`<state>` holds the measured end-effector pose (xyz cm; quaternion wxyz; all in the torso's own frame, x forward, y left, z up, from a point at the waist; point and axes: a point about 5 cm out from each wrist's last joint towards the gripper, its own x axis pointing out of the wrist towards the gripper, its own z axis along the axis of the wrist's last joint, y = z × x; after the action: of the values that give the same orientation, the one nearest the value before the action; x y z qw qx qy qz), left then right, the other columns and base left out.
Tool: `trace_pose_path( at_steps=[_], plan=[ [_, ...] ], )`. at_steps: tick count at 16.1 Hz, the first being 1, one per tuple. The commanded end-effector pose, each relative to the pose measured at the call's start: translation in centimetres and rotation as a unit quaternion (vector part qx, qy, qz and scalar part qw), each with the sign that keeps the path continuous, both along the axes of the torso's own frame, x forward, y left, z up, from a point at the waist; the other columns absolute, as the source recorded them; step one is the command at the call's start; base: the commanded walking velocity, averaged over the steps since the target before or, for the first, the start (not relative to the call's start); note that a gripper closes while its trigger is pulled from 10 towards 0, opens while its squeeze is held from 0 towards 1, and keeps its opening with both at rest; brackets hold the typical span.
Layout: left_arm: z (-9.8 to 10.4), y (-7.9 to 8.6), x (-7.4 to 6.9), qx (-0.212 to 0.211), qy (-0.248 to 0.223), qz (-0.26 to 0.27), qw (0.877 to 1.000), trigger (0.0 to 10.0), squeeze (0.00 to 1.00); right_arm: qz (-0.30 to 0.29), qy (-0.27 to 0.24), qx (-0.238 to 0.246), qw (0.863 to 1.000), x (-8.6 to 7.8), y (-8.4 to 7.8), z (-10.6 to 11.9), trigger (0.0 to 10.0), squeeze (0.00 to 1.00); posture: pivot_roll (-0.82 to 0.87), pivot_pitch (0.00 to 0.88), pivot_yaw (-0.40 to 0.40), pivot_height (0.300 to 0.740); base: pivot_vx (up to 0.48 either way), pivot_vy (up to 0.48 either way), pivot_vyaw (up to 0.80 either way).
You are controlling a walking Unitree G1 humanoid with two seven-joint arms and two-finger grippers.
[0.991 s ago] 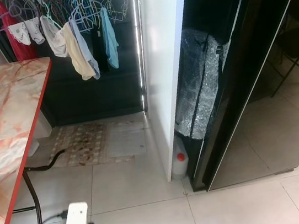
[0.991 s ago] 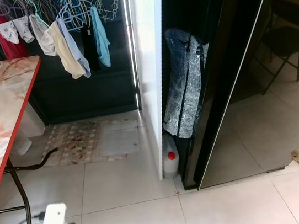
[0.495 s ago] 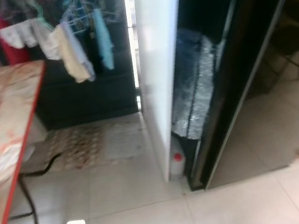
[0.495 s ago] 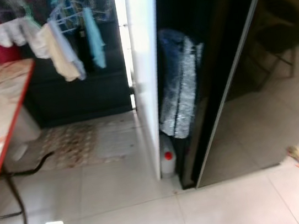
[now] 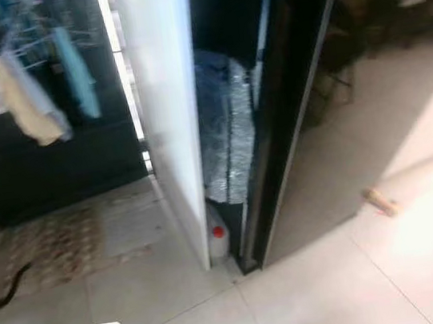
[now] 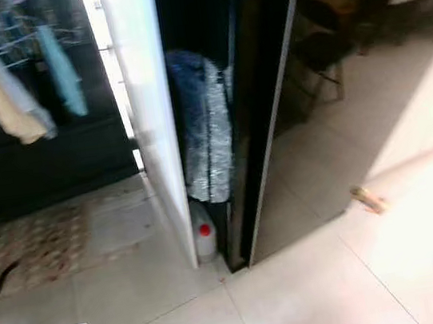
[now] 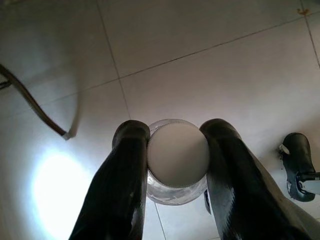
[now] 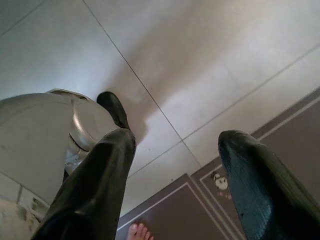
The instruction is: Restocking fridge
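While the head views are blurred, I judge the biggest risk is steering by them: the black fridge door (image 5: pixel 298 110) stands shut beside a white wall panel (image 5: pixel 165 96), and a misjudged step could clip its edge or knock the red-capped jug (image 5: pixel 219 241) on the floor in the gap; my left tool (image 7: pixel 177 165) is clenched on one white-capped clear bottle (image 7: pixel 178 155), the fingers (image 7: pixel 122 185) pressing its neck from both sides, hanging low over the tiled floor (image 7: pixel 210 75), so a jolt could let the smooth neck slip and the bottle would drop on hard tile; my right tool (image 8: pixel 175 185) is released, grasping nothing, above the floor; a bare foot (image 8: pixel 137 233) of a person shows near it, which I would keep clear of; count: one bottle held, one jug, one fridge, floor mats (image 5: pixel 51 246), several garments on hangers (image 5: pixel 24 84), one small object (image 5: pixel 382 201) on the tiles to the right
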<state>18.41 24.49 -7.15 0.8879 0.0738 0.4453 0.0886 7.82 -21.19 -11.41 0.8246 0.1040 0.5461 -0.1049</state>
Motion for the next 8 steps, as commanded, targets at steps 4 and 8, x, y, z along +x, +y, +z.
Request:
trace_pose_path(
  at_steps=[4, 8],
  plan=[
    [-0.38, 0.27, -0.82, 0.006, 0.023, -0.003, 1.000, 10.0, 0.00, 0.000, 0.004, 0.000, 1.000, -0.18, -0.06, -0.03, 10.0, 0.00, -0.08, 0.000, -0.046, 0.740, 0.000, 0.000, -0.79],
    [-0.47, 0.38, -1.07, 0.005, 0.027, 0.003, 1.000, 10.0, 0.00, 0.005, 0.007, 0.001, 1.000, -0.27, -0.02, -0.06, 10.0, 0.00, -0.07, 0.000, -0.047, 0.740, 0.000, 0.000, -0.79]
  ],
)
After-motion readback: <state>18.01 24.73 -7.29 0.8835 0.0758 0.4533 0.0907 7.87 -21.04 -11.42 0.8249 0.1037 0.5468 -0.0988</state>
